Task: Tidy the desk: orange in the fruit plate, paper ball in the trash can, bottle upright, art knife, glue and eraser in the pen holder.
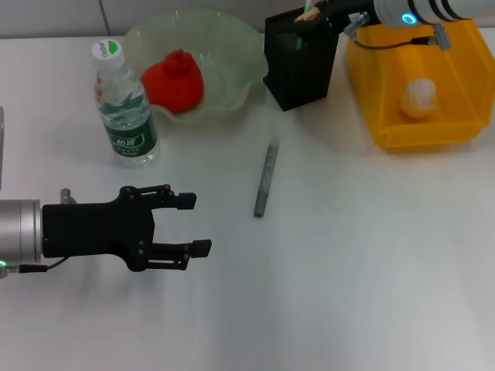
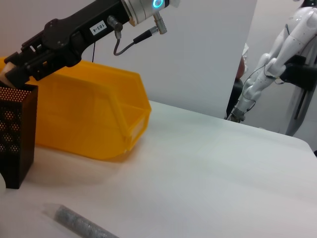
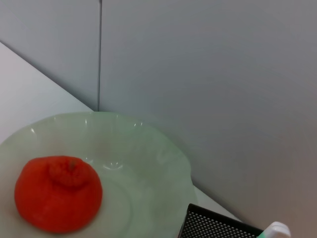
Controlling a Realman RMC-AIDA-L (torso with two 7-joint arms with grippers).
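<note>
The orange point(image 1: 174, 81) point(image 3: 58, 193) lies in the pale-green fruit plate point(image 1: 232, 46) point(image 3: 148, 158). Left of the plate, the bottle point(image 1: 124, 108) stands upright. The paper ball point(image 1: 418, 97) rests inside the yellow trash can point(image 1: 387, 116) point(image 2: 94, 114). A grey art knife point(image 1: 265, 178) point(image 2: 79, 223) lies flat mid-table. The glue stick point(image 1: 309, 9) point(image 3: 276, 231) pokes out of the black pen holder point(image 1: 302, 69) point(image 2: 15, 139). My right gripper point(image 1: 315, 17) point(image 2: 12, 74) hovers just over the holder's rim, shut on the tan eraser point(image 1: 304, 20). My left gripper point(image 1: 196, 224) is open low at the front left, with nothing between its fingers.
A grey wall runs behind the plate and the holder. In the left wrist view a white robot point(image 2: 277, 64) stands beyond the table's far edge. Bare white tabletop stretches around the art knife and across the front right.
</note>
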